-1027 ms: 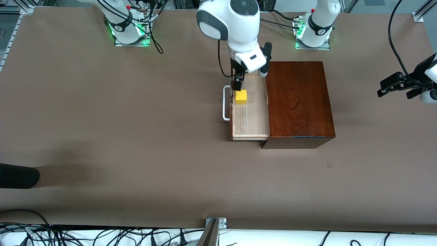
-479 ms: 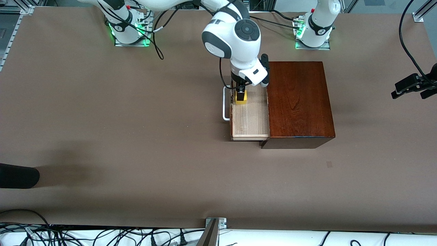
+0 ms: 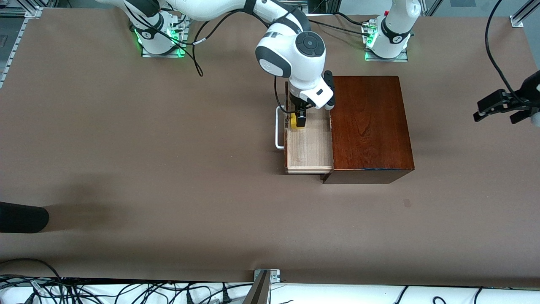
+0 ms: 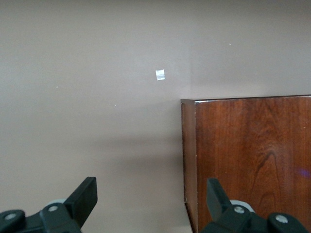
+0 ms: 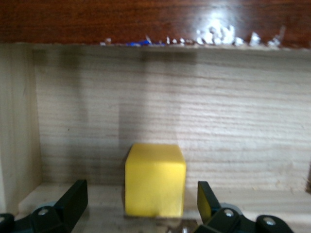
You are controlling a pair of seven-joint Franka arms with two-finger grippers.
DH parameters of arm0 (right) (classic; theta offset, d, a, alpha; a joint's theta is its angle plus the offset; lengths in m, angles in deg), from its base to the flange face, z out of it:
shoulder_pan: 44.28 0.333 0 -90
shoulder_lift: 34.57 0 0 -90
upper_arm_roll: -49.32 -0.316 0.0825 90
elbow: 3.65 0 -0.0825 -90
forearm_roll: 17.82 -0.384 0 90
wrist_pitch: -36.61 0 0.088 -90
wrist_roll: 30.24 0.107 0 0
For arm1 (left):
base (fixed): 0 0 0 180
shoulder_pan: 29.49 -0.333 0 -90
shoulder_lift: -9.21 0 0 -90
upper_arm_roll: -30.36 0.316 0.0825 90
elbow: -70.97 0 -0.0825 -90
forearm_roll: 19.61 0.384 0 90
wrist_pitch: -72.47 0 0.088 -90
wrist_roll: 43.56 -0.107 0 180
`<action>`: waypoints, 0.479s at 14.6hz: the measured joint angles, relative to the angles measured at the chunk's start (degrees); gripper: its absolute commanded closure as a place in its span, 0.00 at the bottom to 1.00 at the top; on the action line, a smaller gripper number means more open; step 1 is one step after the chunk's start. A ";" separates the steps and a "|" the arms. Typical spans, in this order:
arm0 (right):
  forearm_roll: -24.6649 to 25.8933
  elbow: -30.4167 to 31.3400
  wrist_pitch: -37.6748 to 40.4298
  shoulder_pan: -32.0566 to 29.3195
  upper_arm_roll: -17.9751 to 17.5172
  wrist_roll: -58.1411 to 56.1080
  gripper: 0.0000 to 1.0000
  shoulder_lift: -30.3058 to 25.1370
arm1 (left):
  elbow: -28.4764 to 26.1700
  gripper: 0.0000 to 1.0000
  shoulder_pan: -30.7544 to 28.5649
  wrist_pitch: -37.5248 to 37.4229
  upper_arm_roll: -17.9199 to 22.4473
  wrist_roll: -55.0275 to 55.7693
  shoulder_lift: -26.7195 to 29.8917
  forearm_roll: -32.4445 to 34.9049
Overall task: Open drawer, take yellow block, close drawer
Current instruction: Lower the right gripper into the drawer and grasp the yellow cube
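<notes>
Inside the drawer (image 3: 310, 145), pulled out of the box (image 3: 369, 126), my right gripper (image 3: 298, 119) is standing spread w/ fingers (image 5: 73, 201) either side of the block (image 5: 155, 179), not pinching. My left gripper (image 3: 500, 109) is waiting spread over the table (image 3: 126, 147).

The right gripper (image 3: 298, 120) is down inside the open drawer (image 3: 309, 145) of the dark reddish-brown wooden box (image 3: 369, 126), its black fingers straddling the yellow block (image 3: 293, 122), which shows between the jaws with gaps either side. The white bar handle (image 3: 278, 127) stands just outside the jaws toward the right arm's end of the table. The left gripper (image 3: 502, 109) waits, jaws apart, over bare table (image 3: 147, 169) well clear of the box.
</notes>
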 measured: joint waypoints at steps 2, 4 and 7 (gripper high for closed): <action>0.15 0.00 -0.34 0.23 0.05 0.00 0.00 0.66 | 0.00 0.00 -0.13 -0.01 -0.10 0.01 -0.08 0.00; 0.19 -0.01 -0.37 0.24 0.15 0.00 0.00 0.81 | 0.00 0.00 -0.87 0.00 0.21 0.00 -0.32 0.00; 1.02 -0.02 -0.37 0.25 0.28 0.00 0.00 0.82 | 0.01 0.00 -2.06 0.05 0.48 -0.02 -0.64 0.00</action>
